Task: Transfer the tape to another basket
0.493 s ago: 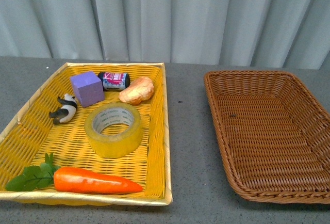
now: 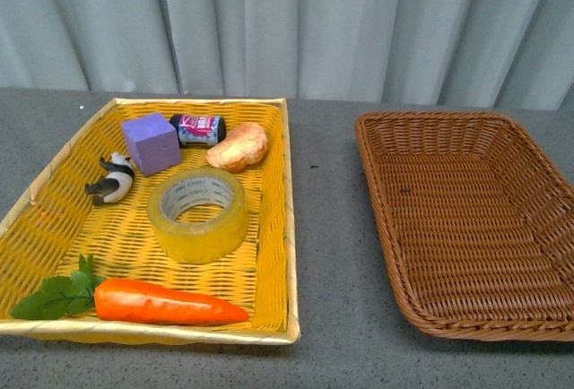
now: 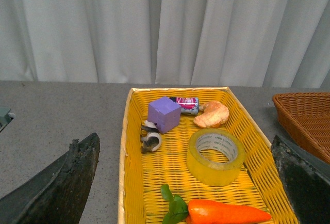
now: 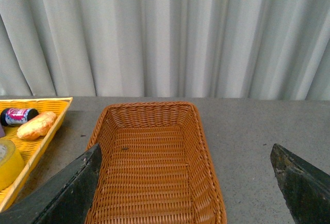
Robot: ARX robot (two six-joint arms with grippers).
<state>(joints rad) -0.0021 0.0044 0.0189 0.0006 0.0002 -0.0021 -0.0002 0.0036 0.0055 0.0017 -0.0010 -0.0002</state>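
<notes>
The tape (image 2: 197,214), a wide yellowish roll with a white core, lies flat in the middle of the bright yellow basket (image 2: 289,228) on the left. The brown wicker basket (image 2: 363,138) stands empty on the right, apart from it. Neither gripper shows in the front view. My left gripper (image 3: 183,139) is open and empty, above the near end of the yellow basket, with the tape (image 3: 215,156) ahead between its fingers. My right gripper (image 4: 185,149) is open and empty over the near part of the brown basket (image 4: 201,131). The tape's edge (image 4: 7,162) shows at the side of that view.
The yellow basket also holds a purple cube (image 2: 151,142), a small can (image 2: 199,129), a bread roll (image 2: 239,147), a panda figure (image 2: 112,179) and a carrot (image 2: 166,302) near its front rim. A grey curtain (image 2: 287,21) closes off the far side of the grey table (image 2: 327,228).
Everything in the front view sits slightly higher in the picture than before. The objects keep their places relative to each other.
</notes>
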